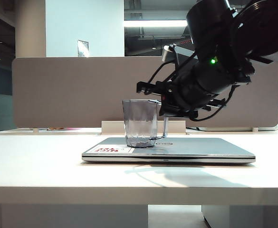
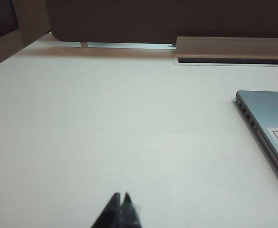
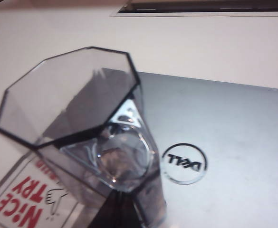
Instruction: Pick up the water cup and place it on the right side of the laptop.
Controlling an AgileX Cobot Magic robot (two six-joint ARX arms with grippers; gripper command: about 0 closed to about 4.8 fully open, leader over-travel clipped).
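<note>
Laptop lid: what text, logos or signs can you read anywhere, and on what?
"DELL": round logo mid-lid on the laptop.
"NICE TRY": red letters on the white sticker at the lid's corner, beside the water cup.
Poster on the far wall: too small to read.

laptop (image 2: 267,128) cut by frame edge, right end effector (image 3: 124,209) mostly hidden behind water cup (image 3: 81,123)

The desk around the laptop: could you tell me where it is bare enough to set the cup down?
Bare table lies left, right and in front of the laptop. The lid's left end is crowded: the water cup sits there beside the shut right hand. The left hand hangs over bare table.
</note>
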